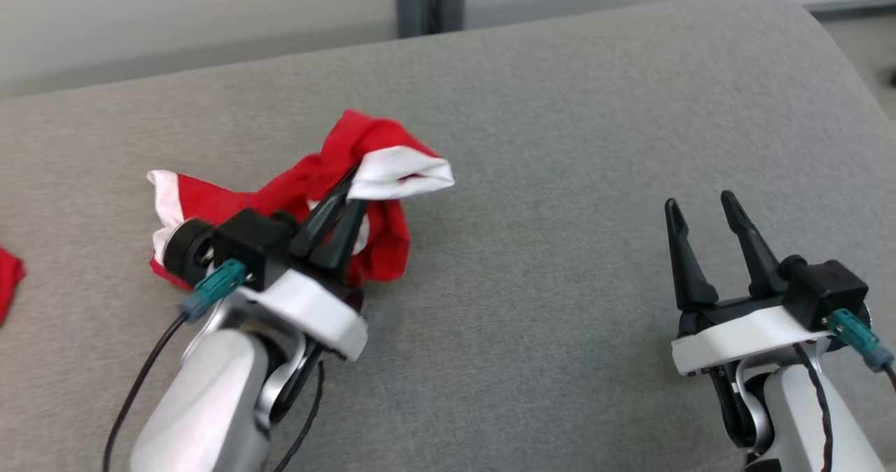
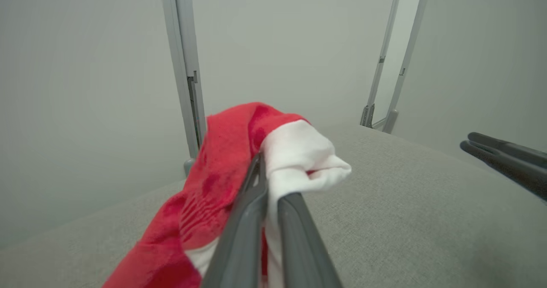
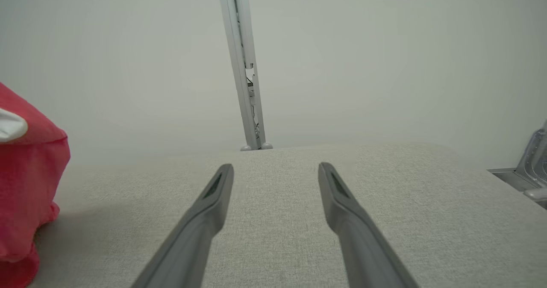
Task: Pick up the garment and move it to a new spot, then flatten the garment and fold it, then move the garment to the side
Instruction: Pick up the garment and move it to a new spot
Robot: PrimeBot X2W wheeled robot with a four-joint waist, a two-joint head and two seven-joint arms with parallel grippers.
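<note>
Left gripper (image 1: 348, 199) pinches the bunched red-and-white garment (image 1: 294, 192) by one white fold, which may slip when lifted.

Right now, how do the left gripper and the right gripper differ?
The left gripper is shut on the red-and-white garment; the right gripper is open and holds nothing. The left gripper sits at the garment; the right gripper is apart from it, over bare grey cushion. Both have two long dark fingers.
</note>
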